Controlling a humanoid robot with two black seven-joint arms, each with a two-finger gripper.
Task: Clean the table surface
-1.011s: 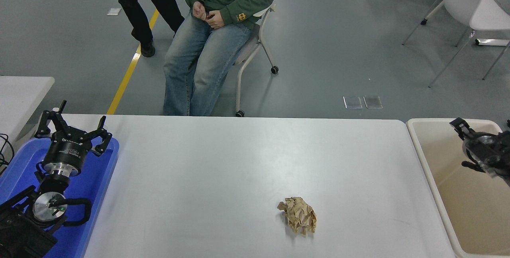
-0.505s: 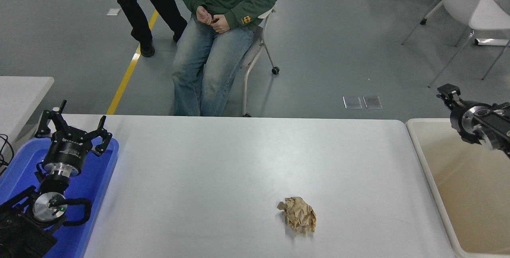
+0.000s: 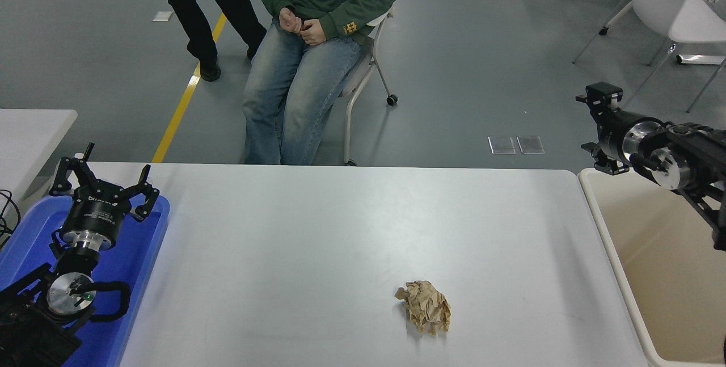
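- The table surface [image 3: 317, 242] was plain white with rounded far corners and filled most of the lower part of the view.
- One crumpled ball of brown paper [image 3: 424, 313] lay on it, right of the middle and towards the near edge, well apart from both grippers.
- One blue tray [image 3: 136, 253] sat at the table's left end and one beige bin [image 3: 658, 276] stood just beside its right end.
- A corner of a second, smaller white table [image 3: 31, 129] showed at the left edge.
- The floor was grey, with one yellow line [image 3: 190, 86] running across it.
- Two people were beyond the far side: one seated person [image 3: 317, 32] in a green top and jeans on a wheeled chair, hands together in the lap, and one standing person [image 3: 198, 9] in dark trousers.
- One white chair [image 3: 675, 9] stood at the upper right.
- The left gripper [image 3: 102, 182] was parked over the blue tray, its fingers spread wide and holding nothing.
- The right gripper [image 3: 602, 129] hung above the floor just past the table's far right corner, near the bin; I cannot tell whether it was wide or closed.
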